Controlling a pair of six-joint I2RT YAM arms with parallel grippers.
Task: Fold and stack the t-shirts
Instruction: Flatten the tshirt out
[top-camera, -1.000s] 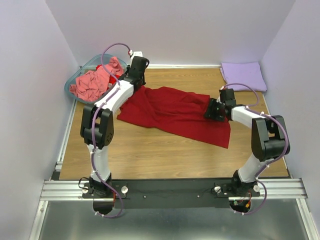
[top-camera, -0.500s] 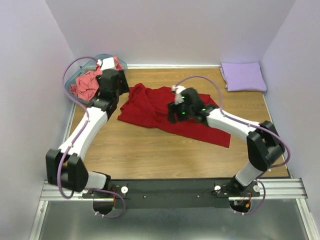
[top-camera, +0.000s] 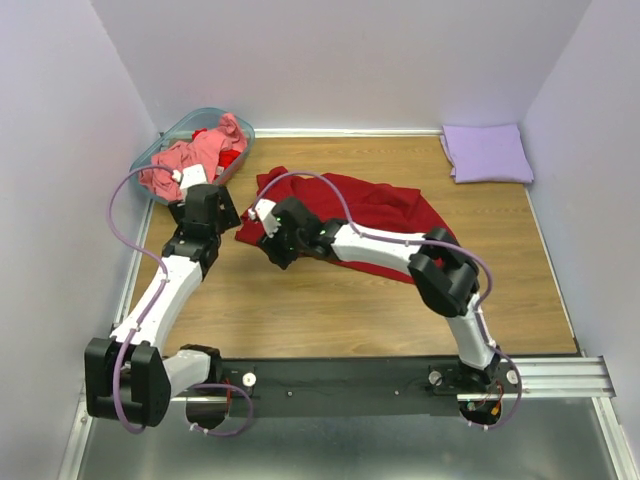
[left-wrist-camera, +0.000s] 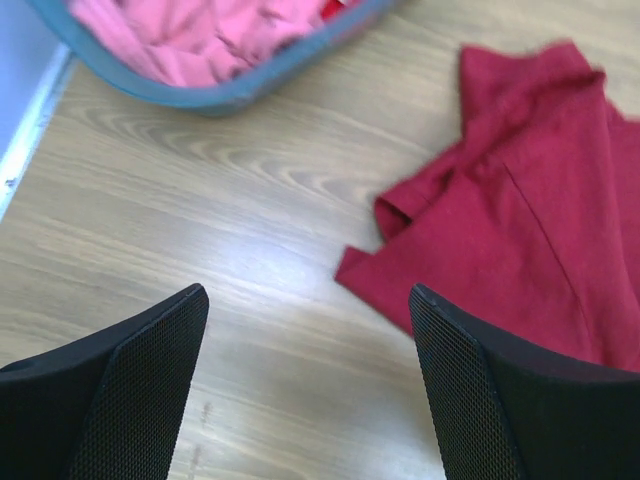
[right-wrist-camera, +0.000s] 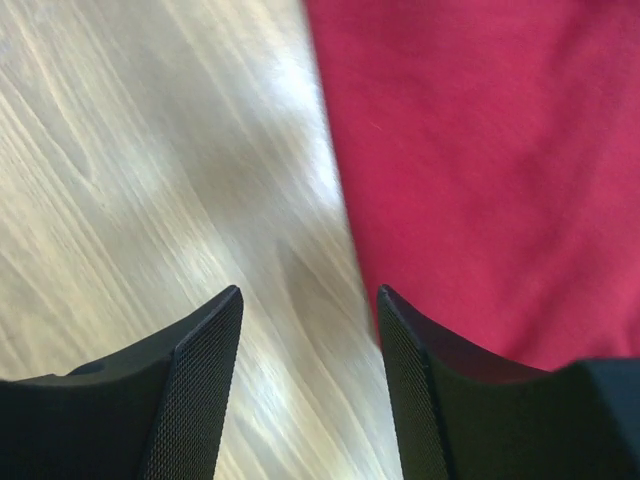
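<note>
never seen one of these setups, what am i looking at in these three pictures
Two robot arms are bolted to a wooden table, meant to fold t-shirts. The wide picture looks down from above; the other two come from wrist cameras, so the black fingers at the bottom are each arm's own. A dark red t-shirt lies crumpled mid-table, a lavender t-shirt sits folded far right, a salmon-pink t-shirt sits in the teal basket. The left gripper and right gripper are open, holding nothing.

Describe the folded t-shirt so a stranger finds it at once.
On the wooden table, look at the far right corner. The lavender t-shirt lies there, the only folded one; the dark red t-shirt sprawls mid-table, the salmon-pink t-shirt fills the basket.
</note>
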